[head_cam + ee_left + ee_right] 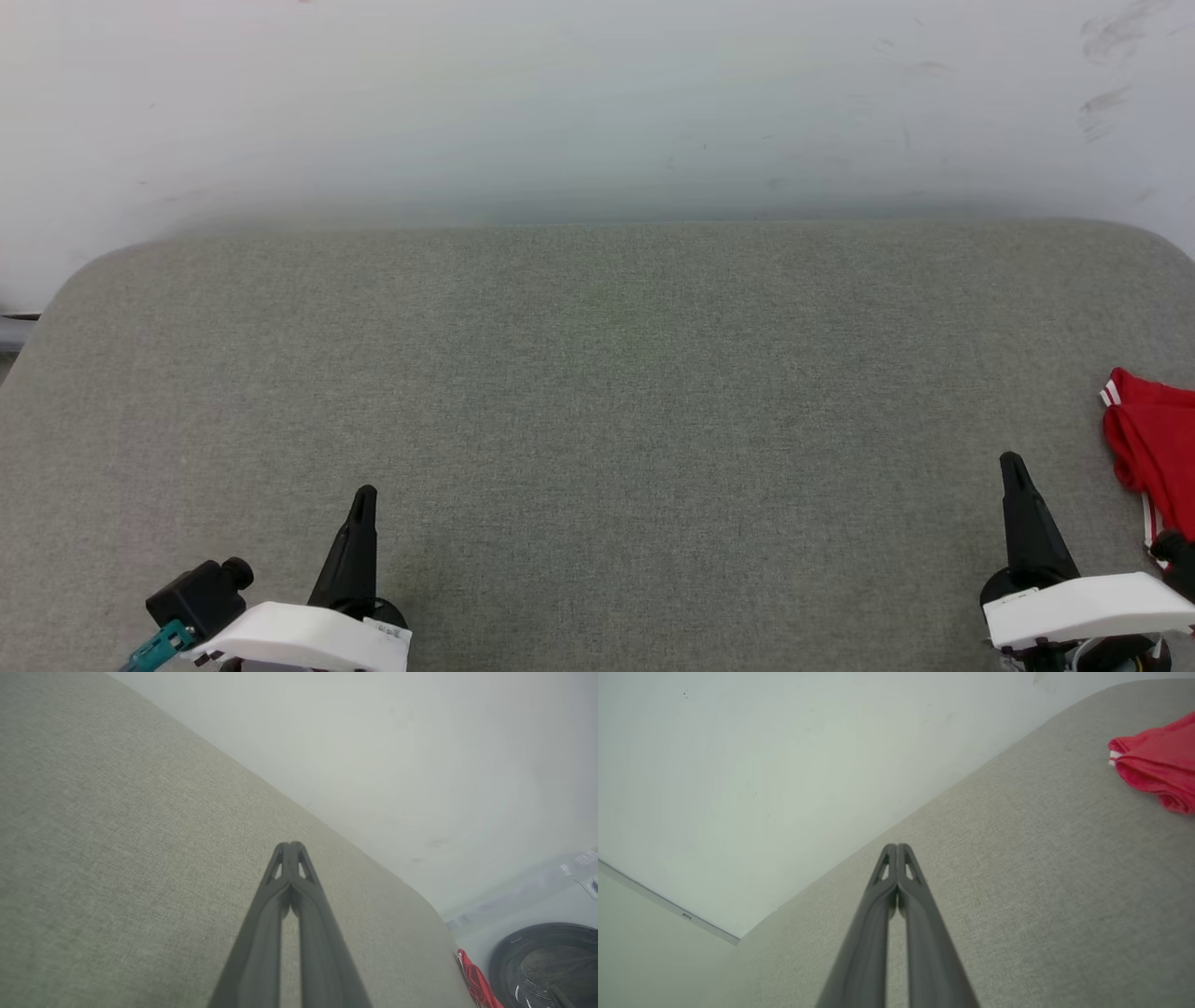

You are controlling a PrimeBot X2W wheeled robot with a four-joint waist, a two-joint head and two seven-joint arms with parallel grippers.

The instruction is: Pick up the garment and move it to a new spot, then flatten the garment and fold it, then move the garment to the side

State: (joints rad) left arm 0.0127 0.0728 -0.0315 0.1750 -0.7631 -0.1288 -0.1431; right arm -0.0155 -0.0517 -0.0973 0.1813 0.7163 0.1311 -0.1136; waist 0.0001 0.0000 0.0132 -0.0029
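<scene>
The garment is a bunched red shirt with red-white striped trim, lying at the right edge of the grey table and cut off by the head view's border. It appears again as a red heap at the upper right of the right wrist view and as a red sliver past the table's far corner in the left wrist view. My right gripper is shut and empty, just left of the garment and apart from it. My left gripper is shut and empty at the lower left, far from the garment.
A white wall rises directly behind the table's far edge. The table has rounded back corners. A round black object sits beyond the table's right end, low in the left wrist view.
</scene>
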